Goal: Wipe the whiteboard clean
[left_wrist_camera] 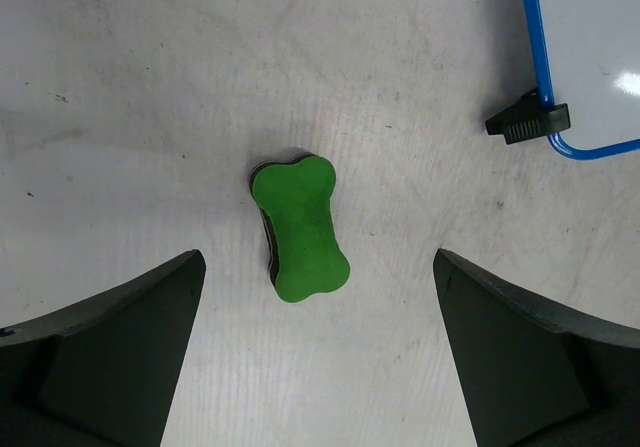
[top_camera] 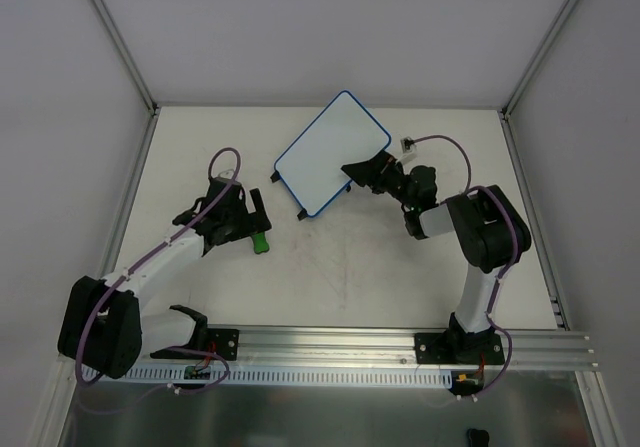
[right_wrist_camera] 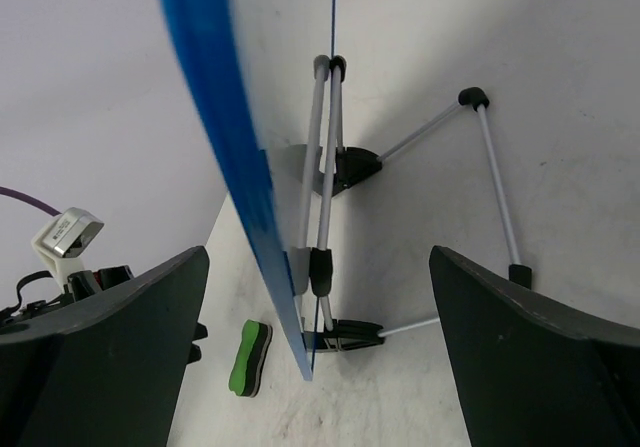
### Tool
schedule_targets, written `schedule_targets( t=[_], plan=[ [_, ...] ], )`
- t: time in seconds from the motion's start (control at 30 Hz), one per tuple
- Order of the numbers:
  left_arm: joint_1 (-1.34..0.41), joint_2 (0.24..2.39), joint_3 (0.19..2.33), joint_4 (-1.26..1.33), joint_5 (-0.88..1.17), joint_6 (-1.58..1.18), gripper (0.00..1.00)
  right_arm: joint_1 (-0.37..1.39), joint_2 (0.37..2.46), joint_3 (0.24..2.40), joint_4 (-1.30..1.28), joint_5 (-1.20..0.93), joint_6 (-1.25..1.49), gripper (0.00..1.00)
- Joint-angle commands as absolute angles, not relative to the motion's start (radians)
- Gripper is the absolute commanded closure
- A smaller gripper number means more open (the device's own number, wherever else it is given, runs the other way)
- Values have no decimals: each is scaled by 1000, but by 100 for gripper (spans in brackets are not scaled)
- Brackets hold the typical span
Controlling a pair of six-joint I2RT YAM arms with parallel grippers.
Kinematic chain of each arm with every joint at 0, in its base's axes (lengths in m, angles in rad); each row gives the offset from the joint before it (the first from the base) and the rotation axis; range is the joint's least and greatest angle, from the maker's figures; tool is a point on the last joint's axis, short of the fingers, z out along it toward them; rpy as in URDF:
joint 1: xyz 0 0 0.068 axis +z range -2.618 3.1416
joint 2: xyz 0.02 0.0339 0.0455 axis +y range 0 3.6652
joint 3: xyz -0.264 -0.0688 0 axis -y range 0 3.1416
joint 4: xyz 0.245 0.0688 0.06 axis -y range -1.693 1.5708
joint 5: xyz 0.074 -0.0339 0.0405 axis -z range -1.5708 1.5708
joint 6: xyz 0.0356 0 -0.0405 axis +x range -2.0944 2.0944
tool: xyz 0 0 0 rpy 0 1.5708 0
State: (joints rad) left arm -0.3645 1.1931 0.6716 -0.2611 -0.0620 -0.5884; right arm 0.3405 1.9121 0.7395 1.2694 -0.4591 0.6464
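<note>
The whiteboard (top_camera: 332,154), blue-framed and white across its face, stands toward the far middle of the tabletop (top_camera: 340,277), past both arms. Nearest, the left pincer (left_wrist_camera: 315,262) hangs with its jaws wide apart over the green bone-shaped eraser (left_wrist_camera: 300,229), which lies flat on the tabletop and touches neither jaw; farther on, the right pincer (right_wrist_camera: 318,257) is also spread wide, the board's blue edge running between its jaws with a gap on each side; behind that edge, thin wire legs (right_wrist_camera: 318,157) with black feet prop the board.
</note>
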Motion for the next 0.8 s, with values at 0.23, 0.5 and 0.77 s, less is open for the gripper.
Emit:
schedule_targets(
  t=[0.23, 0.5, 0.77],
  plan=[
    [-353, 1059, 683, -268, -83, -565, 1, 325, 1778, 582, 1447, -414, 615, 1],
    [-353, 911, 650, -268, -135, -529, 1, 327, 1525, 411, 1440, -448, 568, 1],
    [-351, 784, 578, -256, -166, -503, 1, 328, 1121, 264, 965, -399, 402, 1]
  ],
)
